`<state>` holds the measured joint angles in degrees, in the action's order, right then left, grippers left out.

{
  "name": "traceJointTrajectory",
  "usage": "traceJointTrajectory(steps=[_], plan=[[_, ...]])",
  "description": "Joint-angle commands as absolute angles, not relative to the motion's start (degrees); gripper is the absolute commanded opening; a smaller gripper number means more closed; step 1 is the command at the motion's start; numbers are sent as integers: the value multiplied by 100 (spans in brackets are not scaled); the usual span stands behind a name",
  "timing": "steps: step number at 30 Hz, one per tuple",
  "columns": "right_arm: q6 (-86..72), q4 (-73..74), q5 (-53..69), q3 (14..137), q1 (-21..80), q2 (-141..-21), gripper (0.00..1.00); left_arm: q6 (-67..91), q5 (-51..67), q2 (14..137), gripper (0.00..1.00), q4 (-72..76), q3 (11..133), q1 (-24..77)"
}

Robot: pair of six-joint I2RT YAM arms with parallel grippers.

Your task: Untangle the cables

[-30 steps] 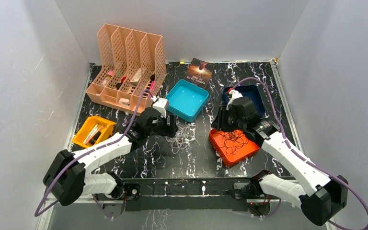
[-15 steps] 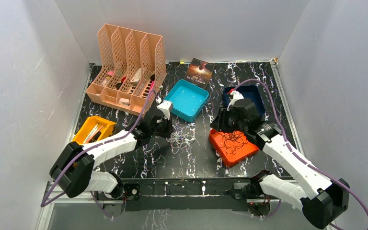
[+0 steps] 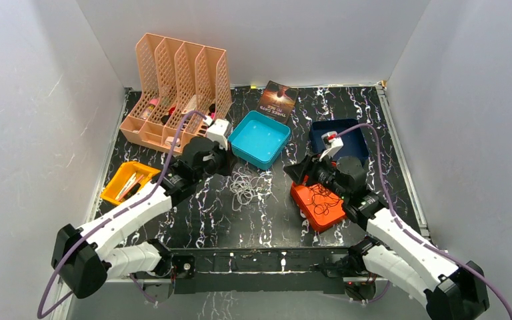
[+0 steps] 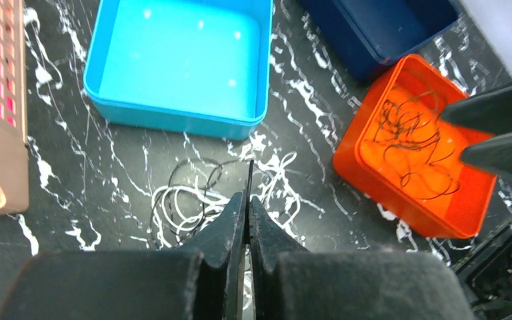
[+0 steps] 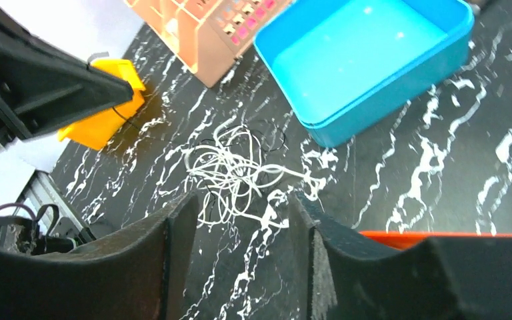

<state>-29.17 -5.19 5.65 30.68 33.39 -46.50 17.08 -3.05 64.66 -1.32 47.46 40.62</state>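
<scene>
A tangle of thin white and dark cables lies on the black marble table between the two arms, and shows in both wrist views. My left gripper hovers well above the table. It is shut on one dark cable, which runs taut from the fingertips down toward the pile. More dark cables lie curled in the orange tray. My right gripper is open and holds nothing, left of the orange tray and pointing at the tangle.
A teal tray sits behind the tangle, a navy tray at the back right. A peach file organizer and a yellow bin stand on the left, and a book leans at the back.
My left gripper has shut on a dark cable and moved up. My right gripper has opened wider and swung from over the orange tray toward the tangle.
</scene>
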Motion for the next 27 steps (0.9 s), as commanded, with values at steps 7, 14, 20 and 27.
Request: traceJointTrajectory(steps=[7, 14, 20, 27], plan=[[-2155, -4028, 2433, 3130, 3519, -5656, 68, 1460, 120, 6087, 0, -1046, 5880, 4039], [-1078, -4686, 2267, 3334, 4261, -6219, 70, 1455, 285, 6045, 0, -1206, 6214, 4043], [-94, -5595, 2078, 3480, 4750, -6923, 71, 1452, 466, 6083, 0, -1341, 6469, 4043], [-83, -6276, 1849, 3981, 4833, -7912, 69, 1446, 708, 6063, 0, -1496, 6715, 4043]])
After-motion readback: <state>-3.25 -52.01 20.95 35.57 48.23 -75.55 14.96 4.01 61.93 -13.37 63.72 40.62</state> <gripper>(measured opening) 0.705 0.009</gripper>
